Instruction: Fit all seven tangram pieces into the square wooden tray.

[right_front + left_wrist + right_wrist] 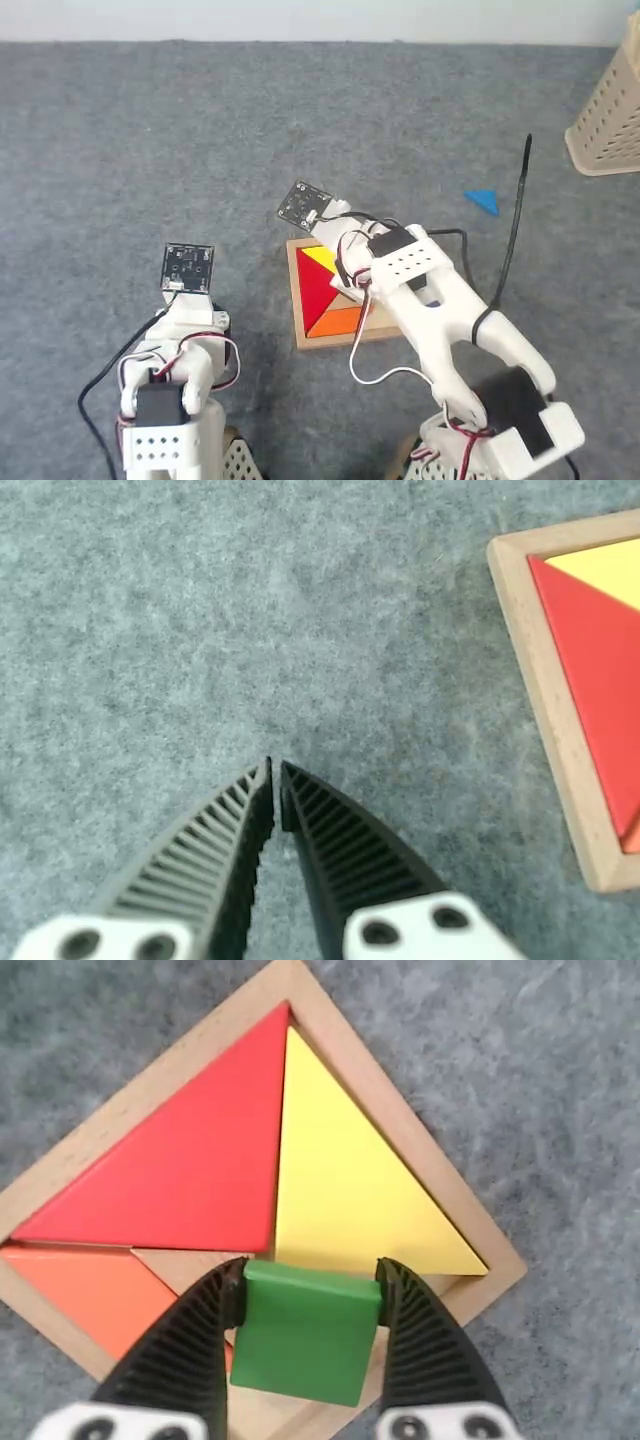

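Nearest, the left gripper [275, 769] hangs over bare grey carpet [150, 130] just beside the tray [385, 1110], its ribbed jaws pressed together on nothing. Next to it the right arm reaches over the tray, and the right gripper [310, 1270] is clamped on the green square [305, 1335], one jaw on each of two opposite sides. The square sits above the tray's unfilled corner, close to a short edge of the yellow triangle [350, 1190]; whether it touches the tray floor cannot be told. Three pieces lie flat in the tray: the yellow triangle and the red triangle [180, 1170] meet edge to edge along one side and fill half the frame, and an orange piece [80, 1285] lies against the red one's other short edge. A patch of bare wood shows between the red, the orange and the held square. Farther off, a small blue triangle [483, 201] lies alone on the carpet, well apart from the tray. Beyond it, a pale slatted basket [610, 110] stands at the carpet's far edge.
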Robot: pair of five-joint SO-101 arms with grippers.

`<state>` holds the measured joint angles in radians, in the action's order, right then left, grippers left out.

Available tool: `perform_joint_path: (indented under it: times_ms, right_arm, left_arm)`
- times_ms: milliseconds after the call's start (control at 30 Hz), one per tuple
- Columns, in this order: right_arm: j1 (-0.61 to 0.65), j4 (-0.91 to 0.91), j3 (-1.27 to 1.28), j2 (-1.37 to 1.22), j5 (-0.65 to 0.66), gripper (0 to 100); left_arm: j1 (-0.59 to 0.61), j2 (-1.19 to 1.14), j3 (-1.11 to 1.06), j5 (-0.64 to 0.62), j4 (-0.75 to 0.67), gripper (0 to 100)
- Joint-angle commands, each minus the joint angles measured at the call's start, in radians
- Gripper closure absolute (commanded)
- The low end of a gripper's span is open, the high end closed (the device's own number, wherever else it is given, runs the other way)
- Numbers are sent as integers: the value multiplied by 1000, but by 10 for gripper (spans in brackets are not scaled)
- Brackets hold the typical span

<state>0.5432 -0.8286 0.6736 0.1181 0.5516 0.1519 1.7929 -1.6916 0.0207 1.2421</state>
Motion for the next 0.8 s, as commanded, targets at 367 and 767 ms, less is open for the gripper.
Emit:
perform_joint_path:
  times_ms: [367,767]
  right_arm:
    - [2,10,15,21,-9,835]
    - [1,8,15,30,-12,832]
  left_arm:
    - [2,6,5,-6,6,989]
    - [2,6,5,-6,6,989]
